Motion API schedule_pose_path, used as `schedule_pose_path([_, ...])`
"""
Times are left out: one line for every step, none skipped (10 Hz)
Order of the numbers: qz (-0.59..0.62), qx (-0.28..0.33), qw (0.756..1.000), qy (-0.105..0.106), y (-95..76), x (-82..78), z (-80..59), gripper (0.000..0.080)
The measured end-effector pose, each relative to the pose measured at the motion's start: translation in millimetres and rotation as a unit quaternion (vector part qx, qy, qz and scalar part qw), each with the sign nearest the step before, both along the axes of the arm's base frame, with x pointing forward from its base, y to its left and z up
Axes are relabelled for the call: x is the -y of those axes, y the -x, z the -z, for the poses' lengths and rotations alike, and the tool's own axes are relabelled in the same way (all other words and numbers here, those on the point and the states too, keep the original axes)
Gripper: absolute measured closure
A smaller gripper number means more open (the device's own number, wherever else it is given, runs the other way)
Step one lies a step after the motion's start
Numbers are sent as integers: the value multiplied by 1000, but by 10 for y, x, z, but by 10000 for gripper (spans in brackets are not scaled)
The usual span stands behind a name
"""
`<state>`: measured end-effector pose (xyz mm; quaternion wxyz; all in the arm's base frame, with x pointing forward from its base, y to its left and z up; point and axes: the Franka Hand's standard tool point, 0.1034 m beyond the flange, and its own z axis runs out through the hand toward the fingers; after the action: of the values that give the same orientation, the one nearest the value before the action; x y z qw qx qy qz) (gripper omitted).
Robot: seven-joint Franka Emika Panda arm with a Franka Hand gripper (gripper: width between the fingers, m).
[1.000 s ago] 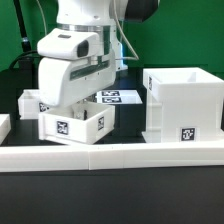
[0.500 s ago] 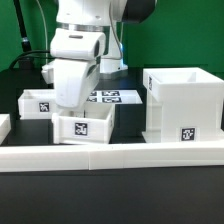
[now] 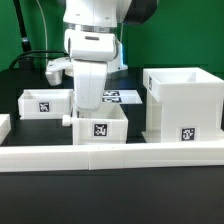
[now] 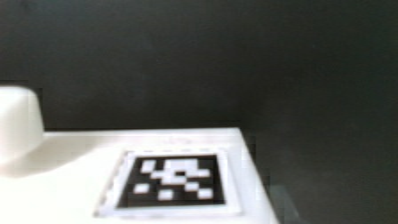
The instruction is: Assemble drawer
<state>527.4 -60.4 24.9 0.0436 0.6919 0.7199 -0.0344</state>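
A small white knobbed tray (image 3: 98, 127) with a square tag on its front sits in the middle, just behind the low border wall. My gripper (image 3: 90, 106) reaches down into it from above and is shut on its wall; the fingertips are hidden by the tray. The wrist view shows this tray's tagged face (image 4: 178, 180) and its round knob (image 4: 15, 125) close up, with no fingers visible. A second tray (image 3: 45, 103) lies at the exterior view's left. The tall boxy housing (image 3: 182, 105) stands at the exterior view's right, open at the top.
A long low white border wall (image 3: 110, 156) runs across the front. The marker board (image 3: 122, 97) lies flat behind the held tray. A green backdrop and cables stand at the back. A narrow gap separates the held tray from the housing.
My gripper has turned the tray so its tag faces the camera squarely.
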Motion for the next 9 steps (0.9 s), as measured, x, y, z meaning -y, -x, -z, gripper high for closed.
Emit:
schedule_pose_path([13,0,1000,-1,-10,-57,12,757])
schedule_pose_path([21,-3,1000,-2,-32,-126,29,757])
schedule_pose_path([39,-3,999,-3,-65,-197,44,757])
schedule_pose_path([66,-3,998,-6,-85,-289,63,757])
schedule_pose_path([82,-1,997,-8,-94,-336,73,757])
schedule_pose_path([80,-2,997,-8,-89,-316,75,757])
schedule_pose_path([81,-2,997,-8,-87,-310,77,757])
schedule_pose_path([81,-2,997,-8,-87,-310,78,757])
schedule_pose_path([81,-2,997,-8,-86,-316,78,757])
